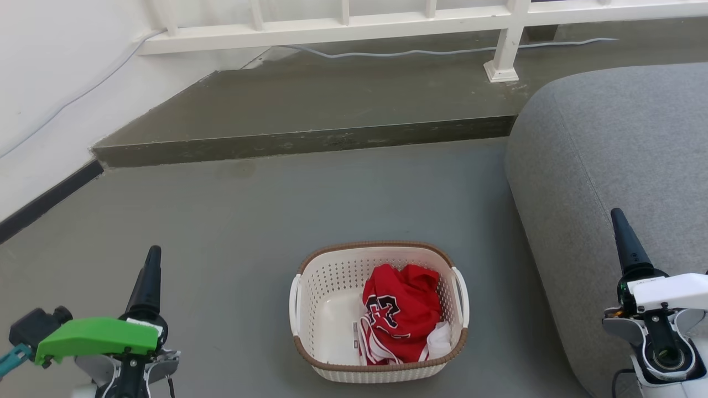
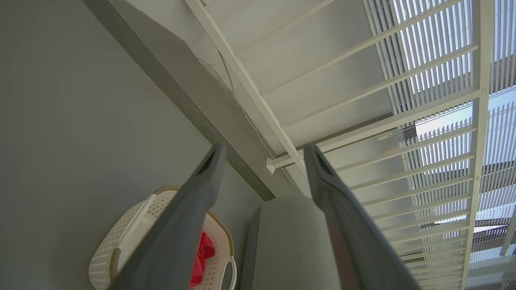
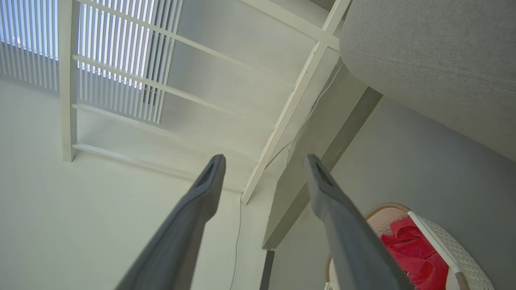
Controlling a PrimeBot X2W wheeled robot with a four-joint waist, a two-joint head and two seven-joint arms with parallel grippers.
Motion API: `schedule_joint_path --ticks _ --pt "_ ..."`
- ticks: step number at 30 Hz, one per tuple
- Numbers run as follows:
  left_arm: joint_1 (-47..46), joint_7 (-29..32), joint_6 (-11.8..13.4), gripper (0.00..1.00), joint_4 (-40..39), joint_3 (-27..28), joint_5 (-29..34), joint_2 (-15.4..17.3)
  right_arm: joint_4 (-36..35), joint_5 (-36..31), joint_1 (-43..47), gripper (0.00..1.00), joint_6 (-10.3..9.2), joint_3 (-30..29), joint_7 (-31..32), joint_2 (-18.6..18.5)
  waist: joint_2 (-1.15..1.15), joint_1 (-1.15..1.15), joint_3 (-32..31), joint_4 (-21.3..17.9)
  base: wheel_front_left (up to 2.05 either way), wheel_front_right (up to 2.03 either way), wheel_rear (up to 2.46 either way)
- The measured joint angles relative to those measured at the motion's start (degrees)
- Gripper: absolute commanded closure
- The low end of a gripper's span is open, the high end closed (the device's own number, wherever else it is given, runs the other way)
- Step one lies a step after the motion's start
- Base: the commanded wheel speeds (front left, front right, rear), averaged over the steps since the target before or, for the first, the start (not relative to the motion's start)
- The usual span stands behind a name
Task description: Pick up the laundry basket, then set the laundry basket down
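1. Both claws stand spread and hold nothing: the left claw (image 2: 265, 151) is low at the near left and the right claw (image 3: 264, 161) at the near right, each well apart from the basket.
2. Smooth grey floor (image 1: 249, 221) lies open to the left of and beyond the basket, as far as the dark raised concrete step (image 1: 304, 141).
3. On the right, a big grey fabric seat (image 1: 619, 155) has its rounded edge near the basket, so the right claw has little room there.
4. The cream-white perforated plastic laundry basket (image 1: 343, 273), with its brown woven-look rim, sits on the floor near centre, between the claws.
5. I judge the pick-up is not yet begun. The next move calls for each claw to come inward and down to a white loop handle (image 1: 295, 304).
6. A crumpled red jersey (image 1: 401, 309) fills the basket's right half, so the lift may tip that way.
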Motion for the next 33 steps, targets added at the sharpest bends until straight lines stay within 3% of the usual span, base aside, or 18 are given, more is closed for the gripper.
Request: schedule_joint_path --ticks 16,33 --pt "-1.1 -2.5 2.7 0.0 -1.5 -3.1 14.1 0.9 -0.4 -14.9 -1.0 0.0 -3.32 5.0 -2.7 -2.6 0.0 0.0 -0.3 -0.1 0.0 0.0 0.0" --pt "-1.2 -5.1 4.8 0.0 -1.7 -6.6 26.2 1.1 -0.3 -27.1 -1.1 0.0 -5.48 8.9 -5.3 -3.6 0.0 0.0 -0.6 -0.4 0.0 0.0 0.0"
